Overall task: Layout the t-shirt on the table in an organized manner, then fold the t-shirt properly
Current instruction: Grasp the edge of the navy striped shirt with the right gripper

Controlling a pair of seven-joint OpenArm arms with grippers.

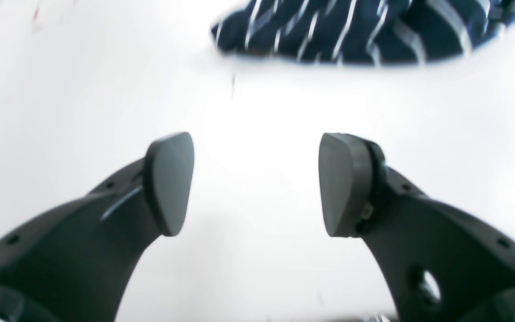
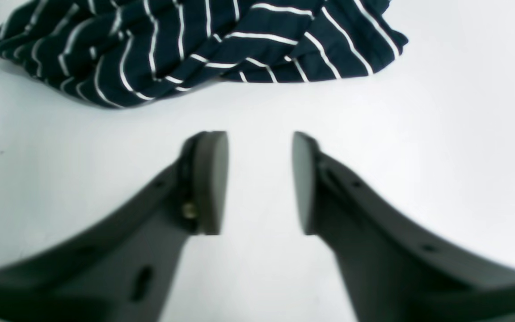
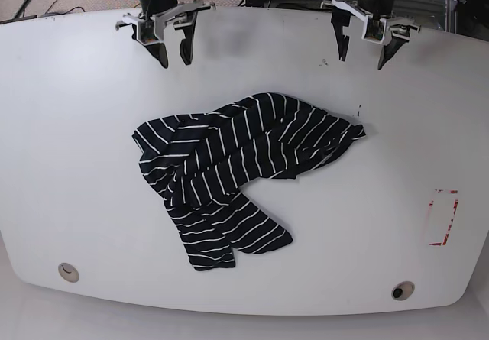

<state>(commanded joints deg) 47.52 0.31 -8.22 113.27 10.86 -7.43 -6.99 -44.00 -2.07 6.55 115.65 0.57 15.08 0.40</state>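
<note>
At the far edge of the large glossy white table (image 3: 69,164), toward its left corner in the base view, the right gripper (image 3: 170,48) is seen hanging over bare surface, its jaws parted by a modest gap with nothing between the grey pads (image 2: 210,181). It is judged to be parked there so the whole tabletop is left open to view before any grasp is chosen.

In the middle of the tabletop the soft black t-shirt with thin white stripes (image 3: 237,168) is found in a crumpled heap, folded over on itself, one lobe trailing toward the near edge and another reaching toward the right side. No sleeve or hem can be told apart with certainty. Laying out is therefore judged not yet begun.

Further right along the far edge, the left gripper (image 3: 364,51) is held likewise above bare table, jaws spread wider, empty, well apart from the cloth, whose nearest edge (image 1: 356,31) is caught blurred at the top of its wrist view.

Near the right edge a small red rectangular outline (image 3: 443,218) is marked, with nothing in it. Two round holes, (image 3: 68,271) and (image 3: 402,289), sit by the near corners. No containers are present.
</note>
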